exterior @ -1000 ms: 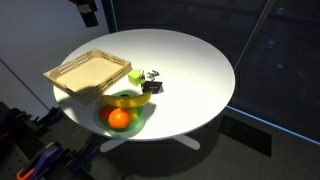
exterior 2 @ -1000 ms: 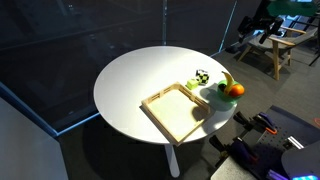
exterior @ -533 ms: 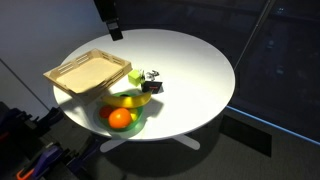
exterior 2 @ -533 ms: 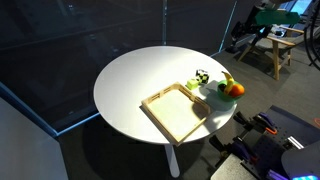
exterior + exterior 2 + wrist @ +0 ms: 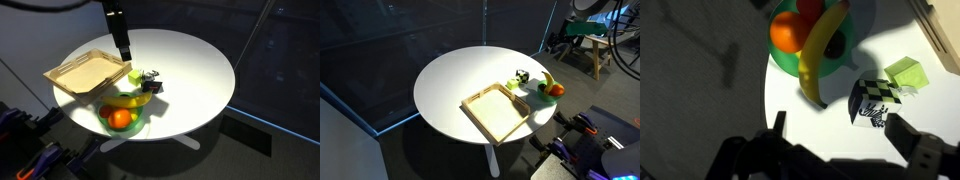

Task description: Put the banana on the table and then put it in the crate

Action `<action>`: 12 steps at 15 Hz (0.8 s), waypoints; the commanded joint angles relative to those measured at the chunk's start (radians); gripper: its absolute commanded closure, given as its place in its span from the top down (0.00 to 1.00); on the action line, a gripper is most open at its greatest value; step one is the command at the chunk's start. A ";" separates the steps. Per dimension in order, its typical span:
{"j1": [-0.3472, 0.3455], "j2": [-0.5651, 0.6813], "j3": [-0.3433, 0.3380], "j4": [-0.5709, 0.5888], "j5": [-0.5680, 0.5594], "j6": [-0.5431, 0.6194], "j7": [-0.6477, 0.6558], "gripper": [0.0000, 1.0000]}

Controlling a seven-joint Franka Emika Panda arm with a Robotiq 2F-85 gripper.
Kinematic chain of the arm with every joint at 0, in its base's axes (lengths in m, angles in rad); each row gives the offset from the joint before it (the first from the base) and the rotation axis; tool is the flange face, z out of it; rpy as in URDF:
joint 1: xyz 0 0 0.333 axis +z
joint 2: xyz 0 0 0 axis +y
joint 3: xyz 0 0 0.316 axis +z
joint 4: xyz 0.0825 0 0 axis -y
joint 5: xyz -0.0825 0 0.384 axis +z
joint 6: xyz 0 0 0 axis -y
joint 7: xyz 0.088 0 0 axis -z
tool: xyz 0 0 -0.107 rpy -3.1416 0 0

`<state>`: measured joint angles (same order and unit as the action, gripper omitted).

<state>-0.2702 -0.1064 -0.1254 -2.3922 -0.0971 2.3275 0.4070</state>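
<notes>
- The banana [image 5: 818, 58] lies on a green plate [image 5: 141, 117] at the rim of the round white surface [image 5: 190, 60], resting against an orange [image 5: 787, 33]. It has not yet been put on the surface itself.
- In the wrist view its long axis runs diagonally across the plate. One end sits up by the orange and the other pokes out over the plate's rim toward the bare white surface. The bend bows toward the orange.
- The wooden crate [image 5: 85, 72] sits just beside the plate, along the same edge of the surface. A yellow-green block [image 5: 905, 72] and a small checkered cube [image 5: 872, 100] stand between the plate and the middle of the surface, near the banana's free end.
- The end effector [image 5: 837, 122] hangs above the surface near the block, well clear of the fruit. Its fingers [image 5: 777, 124] are spread wide with nothing between them.
- I'd judge the banana light, fairly firm but easy to bruise, with a smooth skin that could slip or roll in a hard pinch.
- The mid-body looks like the best place to grip, with the fingers closing across the long axis. The orange crowds one side, so the half nearer the free end leaves more room.
- The checkered cube is close enough to be knocked on the way down.
</notes>
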 commanded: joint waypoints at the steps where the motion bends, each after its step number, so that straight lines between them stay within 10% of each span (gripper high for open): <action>1: 0.014 0.060 -0.023 0.041 -0.010 -0.009 0.012 1.00; 12: 0.036 0.116 -0.051 0.034 0.000 -0.002 -0.001 1.00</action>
<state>-0.2526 0.0097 -0.1575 -2.3596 -0.0971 2.3273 0.4070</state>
